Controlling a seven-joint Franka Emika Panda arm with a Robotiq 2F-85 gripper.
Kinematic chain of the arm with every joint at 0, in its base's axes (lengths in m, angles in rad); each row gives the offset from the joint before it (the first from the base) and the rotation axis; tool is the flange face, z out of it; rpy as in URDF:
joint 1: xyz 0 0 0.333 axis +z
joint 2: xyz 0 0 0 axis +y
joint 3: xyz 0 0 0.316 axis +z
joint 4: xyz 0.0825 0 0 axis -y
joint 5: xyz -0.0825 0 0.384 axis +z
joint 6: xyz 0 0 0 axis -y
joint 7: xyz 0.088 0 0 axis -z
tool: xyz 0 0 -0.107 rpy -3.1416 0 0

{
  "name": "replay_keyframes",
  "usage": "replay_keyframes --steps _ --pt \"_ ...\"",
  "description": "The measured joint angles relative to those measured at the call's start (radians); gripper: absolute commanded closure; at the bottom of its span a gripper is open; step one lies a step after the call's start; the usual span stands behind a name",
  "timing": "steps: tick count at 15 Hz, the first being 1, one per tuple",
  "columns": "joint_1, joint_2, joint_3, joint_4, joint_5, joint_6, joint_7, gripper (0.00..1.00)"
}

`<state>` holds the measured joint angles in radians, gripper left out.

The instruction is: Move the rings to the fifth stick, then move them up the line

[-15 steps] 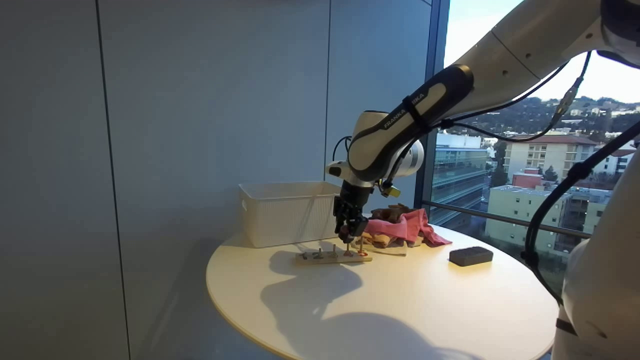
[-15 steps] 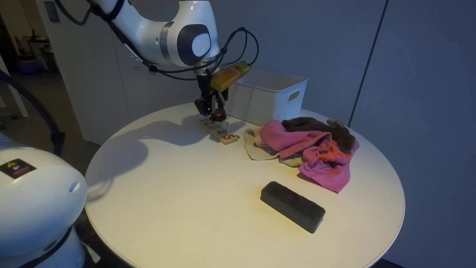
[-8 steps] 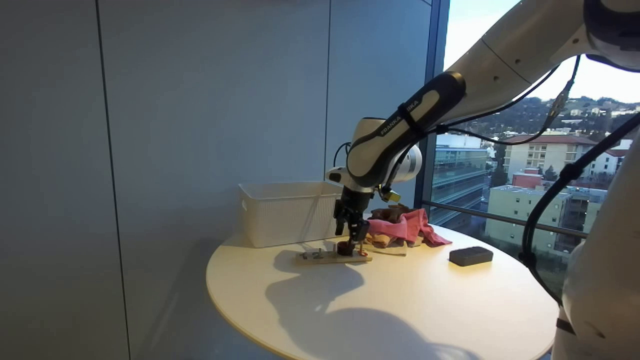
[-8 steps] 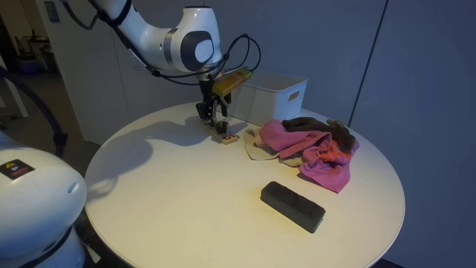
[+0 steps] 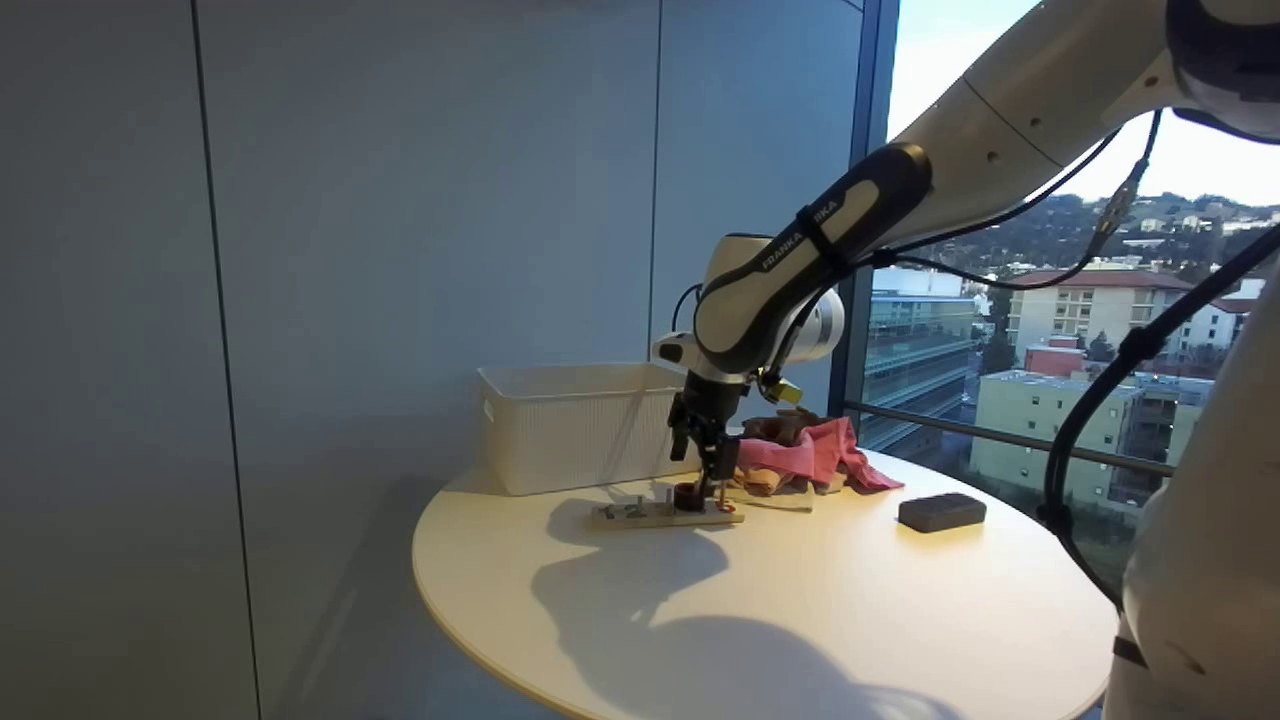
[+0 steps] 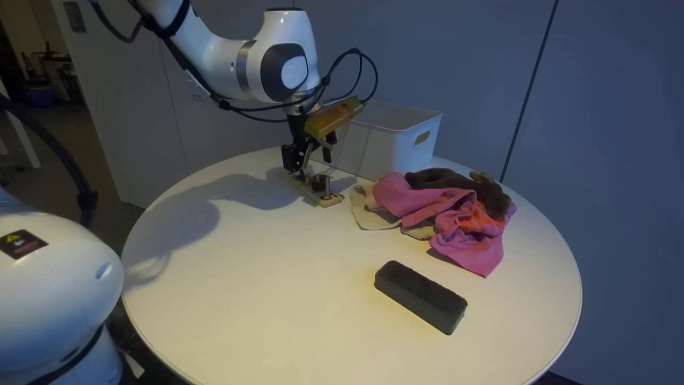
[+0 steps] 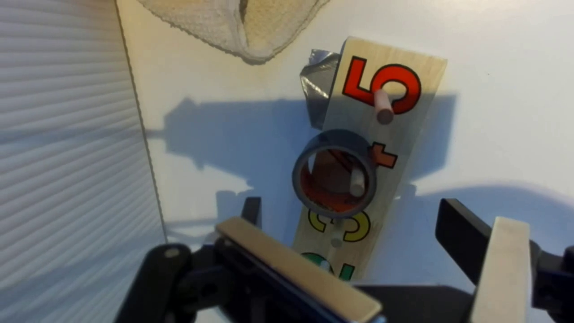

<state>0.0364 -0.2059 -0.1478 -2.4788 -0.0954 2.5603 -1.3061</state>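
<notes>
A dark ring with a reddish inside rests on the line, a low wooden rack, around the peg at the orange 4. That peg stands off-centre within it. At the red 5, the fifth stick rises bare. My gripper is open, its fingers wide apart on either side of the rack and clear of the ring. In both exterior views the gripper is low over the rack, close by the ring. Parts of the numbers 2 and 3 are covered by gripper and ring.
A white box stands close behind the rack. Beside the 5 end lies a heap of pink cloth, its pale edge near. Grey tape sticks to the rack's side. A black block lies farther off.
The ring, held above the rack a second ago, has come down around the fourth peg. My gripper moved down with it, then let go and opened wide.
</notes>
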Motion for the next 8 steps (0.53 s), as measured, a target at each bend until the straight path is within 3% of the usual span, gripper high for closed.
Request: replay_keyframes --steps 8 --pt "-0.011 -0.073 0.016 0.000 -0.008 -0.023 0.083 0.00"
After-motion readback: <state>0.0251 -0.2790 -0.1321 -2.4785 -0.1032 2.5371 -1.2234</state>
